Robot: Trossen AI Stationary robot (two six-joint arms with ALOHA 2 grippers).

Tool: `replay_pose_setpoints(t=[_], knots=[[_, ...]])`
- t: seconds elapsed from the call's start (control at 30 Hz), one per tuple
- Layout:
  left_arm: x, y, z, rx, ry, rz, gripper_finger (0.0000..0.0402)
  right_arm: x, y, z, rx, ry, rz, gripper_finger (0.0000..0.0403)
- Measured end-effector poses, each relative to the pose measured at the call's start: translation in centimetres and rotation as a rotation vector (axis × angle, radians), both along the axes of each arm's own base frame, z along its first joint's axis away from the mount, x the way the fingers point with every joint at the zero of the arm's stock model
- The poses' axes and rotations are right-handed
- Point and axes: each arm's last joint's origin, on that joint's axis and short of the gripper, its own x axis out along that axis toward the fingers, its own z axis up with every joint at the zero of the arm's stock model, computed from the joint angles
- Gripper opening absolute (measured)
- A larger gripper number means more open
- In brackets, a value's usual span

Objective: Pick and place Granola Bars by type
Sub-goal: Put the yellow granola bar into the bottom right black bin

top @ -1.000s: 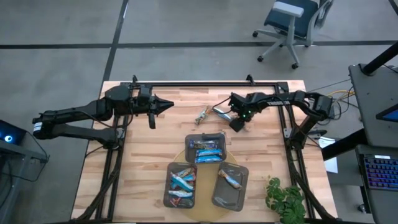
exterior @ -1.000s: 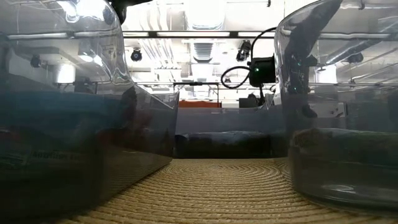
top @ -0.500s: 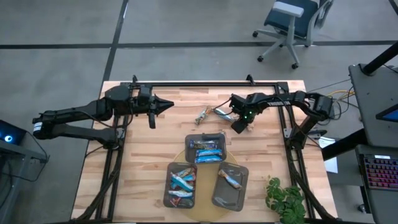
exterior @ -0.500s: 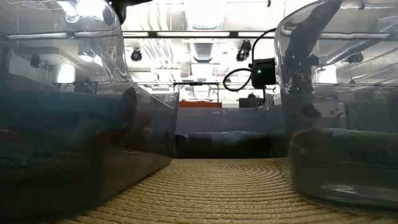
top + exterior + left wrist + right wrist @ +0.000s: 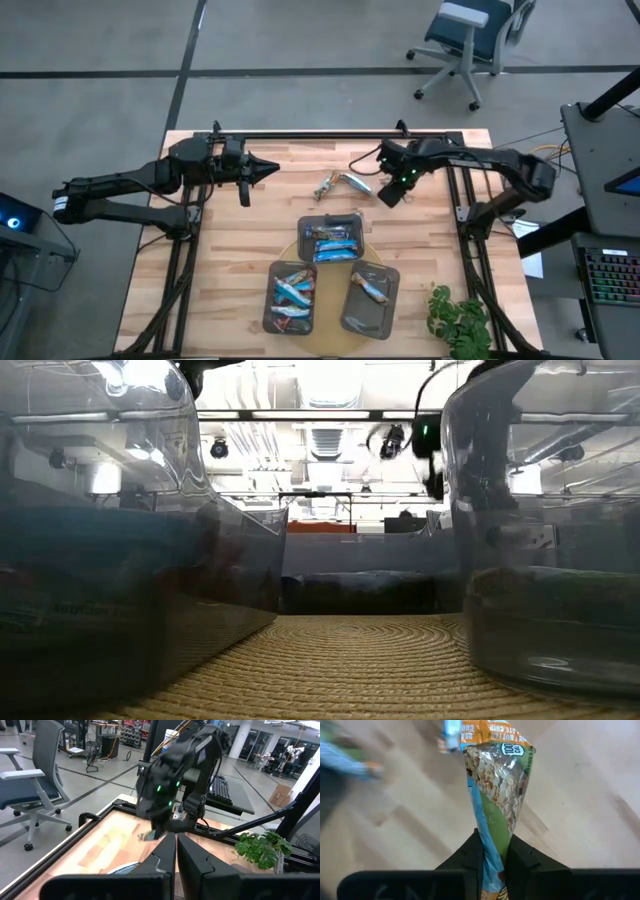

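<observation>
Right wrist view: fingers [image 5: 492, 851] on granola bar [image 5: 499, 795]

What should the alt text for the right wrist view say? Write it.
The right gripper is shut on a granola bar, whose clear wrapper shows oats with orange and blue ends. Behind it is the blurred wooden table.

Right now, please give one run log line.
right gripper: shut on granola bar, lifted | left gripper: shut, waiting | trays: partly filled

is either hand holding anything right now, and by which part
The right hand pinches a granola bar by one end of its wrapper, lifted off the table. The left hand is shut and holds nothing.
</observation>
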Motion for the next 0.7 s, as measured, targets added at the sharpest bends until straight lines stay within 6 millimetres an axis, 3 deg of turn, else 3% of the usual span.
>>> replay_pose_setpoints(t=[0.17, 0.4, 0.53, 0.7], knots=[[0.0, 0.0, 0.0, 0.000, 0.000, 0.000, 0.0000, -0.8, 1.0, 5.2, -0.025, -0.149, 0.018, 0.0039], [0.0, 0.0, 0.0, 0.000, 0.000, 0.000, 0.0000, -1.8, 3.9, 11.8, -0.061, -0.389, 0.070, 0.0038], [0.0, 0.0, 0.0, 0.000, 0.000, 0.000, 0.0000, -2.1, 5.6, 14.0, -0.056, -0.473, 0.087, 0.0038], [0.0, 0.0, 0.0, 0.002, 0.000, 0.000, 0.0000, -1.7, 7.4, 15.0, -0.023, -0.506, 0.116, 0.0038]])
